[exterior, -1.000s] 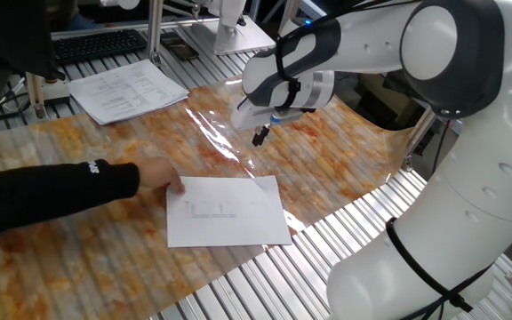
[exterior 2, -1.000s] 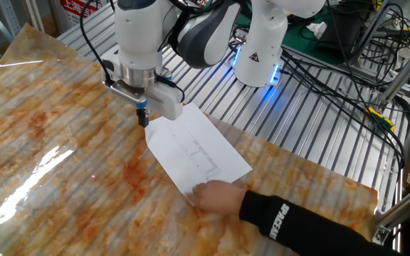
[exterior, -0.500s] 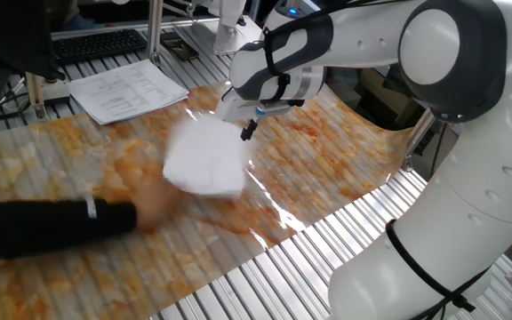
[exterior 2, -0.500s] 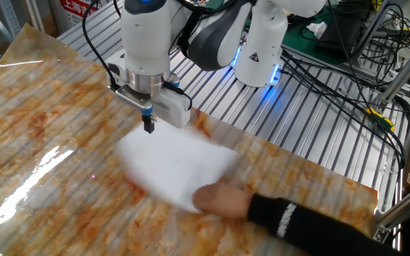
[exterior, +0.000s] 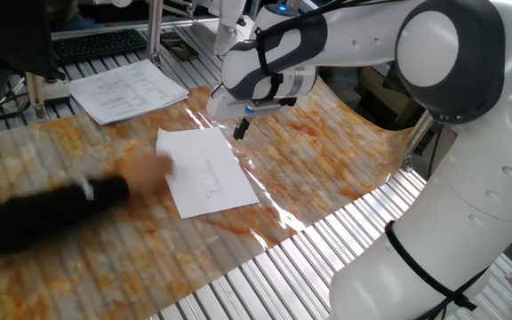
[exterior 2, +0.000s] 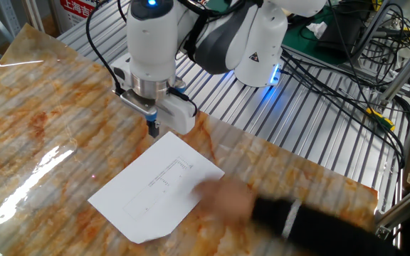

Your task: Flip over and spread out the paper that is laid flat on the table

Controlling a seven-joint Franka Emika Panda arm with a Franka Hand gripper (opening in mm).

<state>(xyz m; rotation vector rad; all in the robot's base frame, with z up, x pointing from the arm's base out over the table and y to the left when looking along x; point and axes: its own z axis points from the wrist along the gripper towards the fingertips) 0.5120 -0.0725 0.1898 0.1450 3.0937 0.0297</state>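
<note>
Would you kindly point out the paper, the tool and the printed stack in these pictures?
paper (exterior 2: 155, 192): the other fixed view, middle of the sheet.
tool (exterior 2: 153, 131): the other fixed view, at its fingertips.
printed stack (exterior: 127, 90): one fixed view, middle of its top page.

One fixed view: I look down from beside the arm's base, across the table (exterior: 345, 151) toward a desk, close in | other fixed view: I look from the opposite side, high, facing the base | shared: the paper (exterior: 205, 171) (exterior 2: 155, 186), the gripper (exterior: 239, 132) (exterior 2: 153, 131), the table's marbled cover.
</note>
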